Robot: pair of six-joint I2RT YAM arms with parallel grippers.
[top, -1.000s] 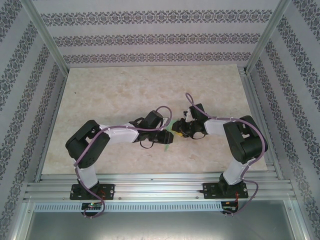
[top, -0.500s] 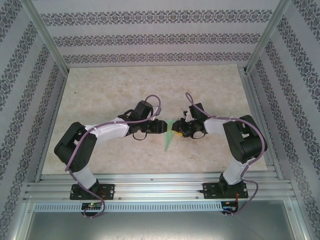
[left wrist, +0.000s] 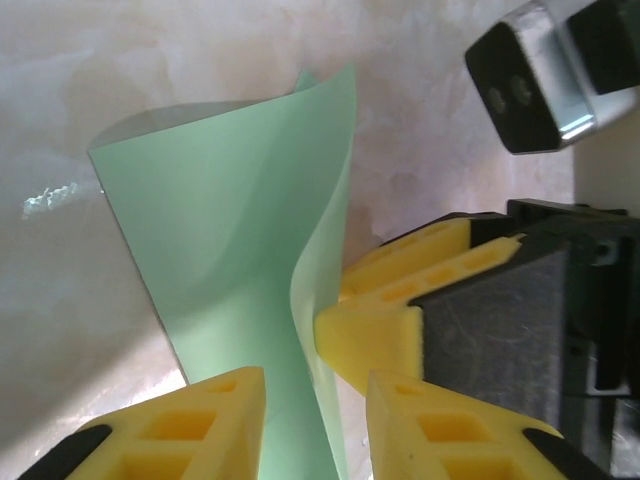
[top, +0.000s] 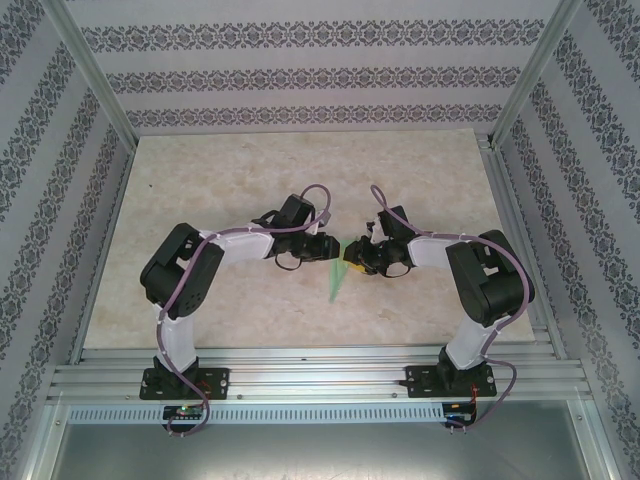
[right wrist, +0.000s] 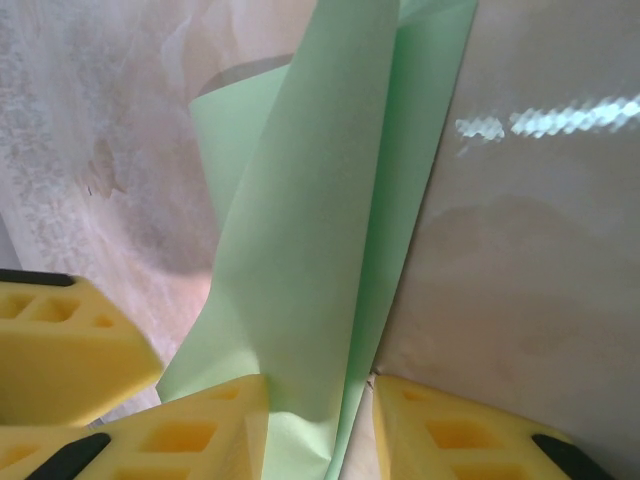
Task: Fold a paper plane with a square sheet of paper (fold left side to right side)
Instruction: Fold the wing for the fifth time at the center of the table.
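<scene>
The light green paper plane (top: pixel 336 283) is lying near the middle of the table (top: pixel 220 180) and is showing from above as a thin tapering sliver. Its point is aiming toward the near edge. It is no longer looking like a square, so the early folds are appearing done. The flaps are not lying flat, though: in the wrist views the layers are bowing apart in a loose curl rather than sitting pressed along a crease. The right gripper (top: pixel 351 260) is reaching in from the right and pinching the far end of the paper, with the green layers filling the gap between its partly parted yellow fingers. The left gripper (top: pixel 329 250) is meeting it from the left, with its jaws partly apart and the paper's edge running between them. A sliver of table is showing beside one finger, so I cannot tell whether it is gripping or merely straddling. What is remaining, in my judgement, is bringing the left side over onto the right and pressing that crease firm.
</scene>
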